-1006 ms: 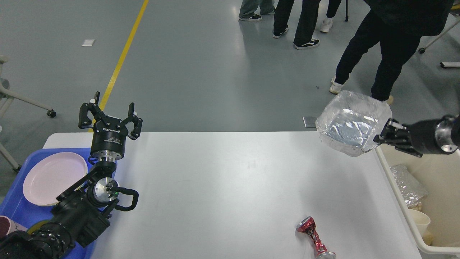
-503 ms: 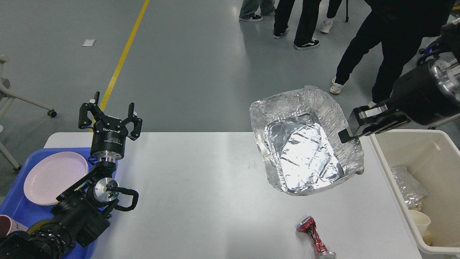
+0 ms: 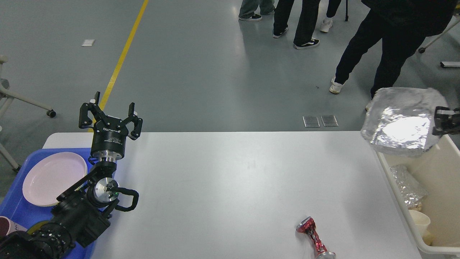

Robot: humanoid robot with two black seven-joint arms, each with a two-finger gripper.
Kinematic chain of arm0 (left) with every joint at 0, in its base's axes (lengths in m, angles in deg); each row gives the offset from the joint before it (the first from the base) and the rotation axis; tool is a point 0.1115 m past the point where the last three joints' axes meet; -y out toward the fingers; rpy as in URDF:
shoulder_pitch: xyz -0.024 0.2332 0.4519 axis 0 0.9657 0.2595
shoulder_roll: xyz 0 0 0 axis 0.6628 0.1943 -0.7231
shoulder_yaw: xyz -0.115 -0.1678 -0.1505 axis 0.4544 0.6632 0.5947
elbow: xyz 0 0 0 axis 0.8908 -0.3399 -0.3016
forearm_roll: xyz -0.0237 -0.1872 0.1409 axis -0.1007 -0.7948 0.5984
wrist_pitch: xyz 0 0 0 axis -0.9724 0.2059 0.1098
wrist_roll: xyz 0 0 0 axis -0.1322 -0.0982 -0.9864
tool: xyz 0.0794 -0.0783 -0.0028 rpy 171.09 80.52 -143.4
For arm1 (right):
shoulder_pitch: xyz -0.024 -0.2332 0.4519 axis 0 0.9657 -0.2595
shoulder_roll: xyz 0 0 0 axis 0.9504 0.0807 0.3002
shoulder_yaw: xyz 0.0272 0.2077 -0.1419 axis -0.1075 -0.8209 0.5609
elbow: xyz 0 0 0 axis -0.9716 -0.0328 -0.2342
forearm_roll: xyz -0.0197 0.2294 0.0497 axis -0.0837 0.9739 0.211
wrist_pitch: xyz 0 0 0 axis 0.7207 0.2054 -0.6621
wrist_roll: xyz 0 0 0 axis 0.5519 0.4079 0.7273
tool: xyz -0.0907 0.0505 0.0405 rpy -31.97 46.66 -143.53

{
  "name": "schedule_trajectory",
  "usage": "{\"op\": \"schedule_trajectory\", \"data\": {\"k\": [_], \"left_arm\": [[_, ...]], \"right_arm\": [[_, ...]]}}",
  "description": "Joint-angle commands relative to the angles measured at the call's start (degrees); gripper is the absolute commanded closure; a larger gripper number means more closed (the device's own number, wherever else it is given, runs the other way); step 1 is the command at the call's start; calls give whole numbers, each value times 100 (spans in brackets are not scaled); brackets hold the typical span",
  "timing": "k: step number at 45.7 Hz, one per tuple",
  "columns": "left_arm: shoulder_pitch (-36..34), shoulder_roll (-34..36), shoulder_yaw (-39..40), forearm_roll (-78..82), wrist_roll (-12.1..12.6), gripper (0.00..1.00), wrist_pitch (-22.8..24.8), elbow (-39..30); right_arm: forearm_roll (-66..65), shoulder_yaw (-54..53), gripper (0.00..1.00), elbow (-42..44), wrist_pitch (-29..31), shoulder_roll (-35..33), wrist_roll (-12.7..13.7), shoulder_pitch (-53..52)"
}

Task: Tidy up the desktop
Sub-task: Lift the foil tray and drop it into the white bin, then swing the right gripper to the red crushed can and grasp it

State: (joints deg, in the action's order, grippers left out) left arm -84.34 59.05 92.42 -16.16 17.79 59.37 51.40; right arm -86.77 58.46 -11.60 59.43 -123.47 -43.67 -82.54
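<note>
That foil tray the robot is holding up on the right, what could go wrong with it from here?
The foil tray hangs from the right gripper by one edge, so the thin foil might bend or slip loose. It overlaps the beige bin's far left corner, so if released now it might catch the rim and land on the desktop. The crushed red can remains there.

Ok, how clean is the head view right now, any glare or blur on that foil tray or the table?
Head view: the foil tray at my right hand is blown out in a bright patch and looks smeared; the hand itself is cut by the frame edge. The desktop shows only soft sheen, with the crushed red can sharp. The left hand is crisp.
</note>
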Motion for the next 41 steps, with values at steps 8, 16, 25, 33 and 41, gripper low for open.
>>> {"op": "schedule_trajectory", "data": {"k": [8, 16, 25, 33, 41], "left_arm": [[-9, 1, 0, 0, 0, 3, 0, -4], [-9, 1, 0, 0, 0, 3, 0, 5], [-1, 1, 0, 0, 0, 3, 0, 5], [-1, 1, 0, 0, 0, 3, 0, 5], [-1, 1, 0, 0, 0, 3, 0, 5]], "right_arm": [[1241, -1468, 100, 3376, -2472, 1281, -13, 4648], [2411, -1697, 100, 5944, -2737, 2917, -5, 6461], [2483, -1688, 67, 5963, -3281, 2988, 13, 6629], [2483, -1688, 0, 5919, -3545, 3023, -13, 6770], [2483, -1697, 0, 5726, -3353, 2962, -4, 6401]]}}
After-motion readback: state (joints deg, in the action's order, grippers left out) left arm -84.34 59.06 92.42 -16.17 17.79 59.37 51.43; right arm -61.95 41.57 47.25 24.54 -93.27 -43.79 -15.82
